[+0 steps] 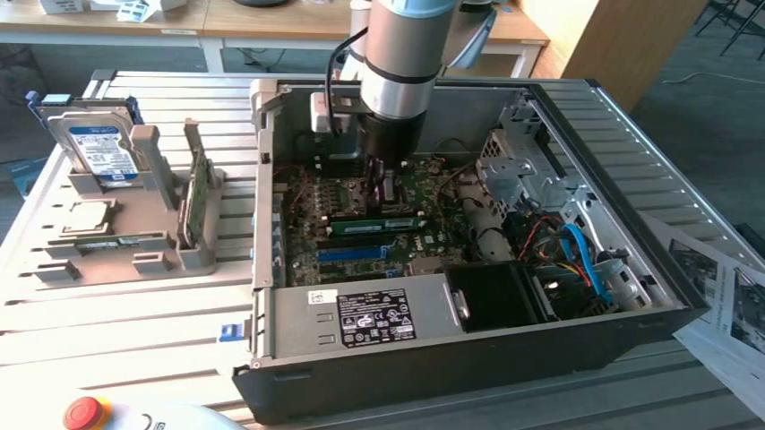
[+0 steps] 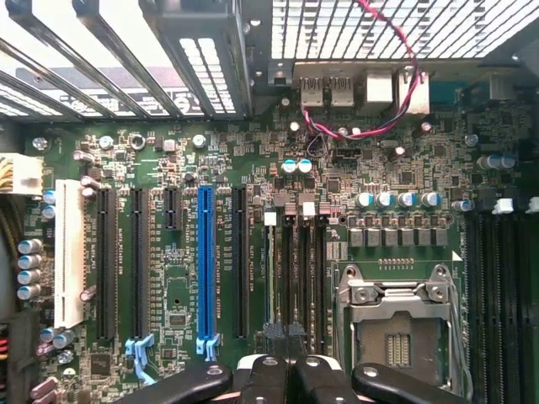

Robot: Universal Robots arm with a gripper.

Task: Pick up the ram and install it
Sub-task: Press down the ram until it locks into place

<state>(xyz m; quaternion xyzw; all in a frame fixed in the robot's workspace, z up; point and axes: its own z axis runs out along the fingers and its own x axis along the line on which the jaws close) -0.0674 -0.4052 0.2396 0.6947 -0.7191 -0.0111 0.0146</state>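
Green ram (image 1: 379, 221), one stick, lying in board (image 2: 253, 194) slots; gripper (image 2: 286, 370) clenched, empty, above it; best pressed squarely, evenly along its length

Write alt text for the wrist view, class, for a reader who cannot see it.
The shut gripper hangs directly above a green motherboard inside an open computer case, its black fingers pressed together over a group of black memory slots. A long blue expansion slot lies beside them, an empty processor socket on the other side.
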